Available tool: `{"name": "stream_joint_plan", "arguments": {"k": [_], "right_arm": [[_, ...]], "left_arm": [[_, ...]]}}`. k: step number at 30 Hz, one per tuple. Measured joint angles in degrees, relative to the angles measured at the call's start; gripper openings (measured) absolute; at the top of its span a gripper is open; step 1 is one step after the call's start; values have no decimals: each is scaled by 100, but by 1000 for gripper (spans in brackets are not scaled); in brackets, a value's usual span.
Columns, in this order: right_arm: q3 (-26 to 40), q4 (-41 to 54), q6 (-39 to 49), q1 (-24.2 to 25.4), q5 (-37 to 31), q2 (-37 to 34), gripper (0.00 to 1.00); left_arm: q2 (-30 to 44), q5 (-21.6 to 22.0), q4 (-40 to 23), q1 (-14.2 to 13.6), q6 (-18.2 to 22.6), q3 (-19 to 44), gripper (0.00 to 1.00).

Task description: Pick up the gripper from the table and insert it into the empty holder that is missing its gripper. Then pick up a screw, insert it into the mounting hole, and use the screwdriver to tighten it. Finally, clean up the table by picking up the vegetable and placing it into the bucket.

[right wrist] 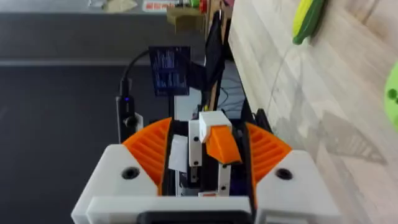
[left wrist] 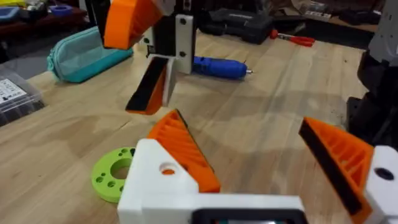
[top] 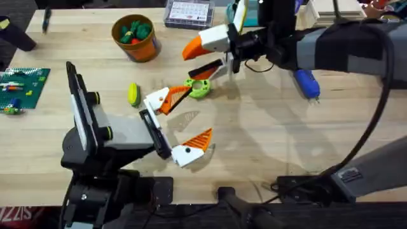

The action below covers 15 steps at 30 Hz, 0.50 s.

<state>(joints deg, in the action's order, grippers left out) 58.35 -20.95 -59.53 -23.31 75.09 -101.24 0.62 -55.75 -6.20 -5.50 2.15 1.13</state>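
gripper [left wrist: 149,93]: orange wedge, dark face, tilted, held above desk
screwdriver [top: 306,83]: blue, lying at 2 o'clock
vegetable [top: 133,94]: yellow-green, lying below bucket [top: 135,37], orange, at 11 o'clock

Large letters can be read on the red item at the bottom left; print on the clear case [top: 187,13] is too small.

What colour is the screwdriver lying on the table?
Bright blue, with a dark narrow tip. The screwdriver shows best in the left wrist view.

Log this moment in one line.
left end effector: open, over table | right end effector: open, empty, off table | screwdriver: on table | vegetable: on table, outside bucket
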Motion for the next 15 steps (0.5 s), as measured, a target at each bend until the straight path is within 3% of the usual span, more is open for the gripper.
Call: {"name": "stream_joint_plan", "arguments": {"k": [8,15], "right_arm": [[0,147,512,-106,33,-2,692],[-4,1604,1921,-321,41,-5,724]], "left_arm": [[0,-2,0,0,0,0,994],[0,-2,0,0,1,0,995]]}}
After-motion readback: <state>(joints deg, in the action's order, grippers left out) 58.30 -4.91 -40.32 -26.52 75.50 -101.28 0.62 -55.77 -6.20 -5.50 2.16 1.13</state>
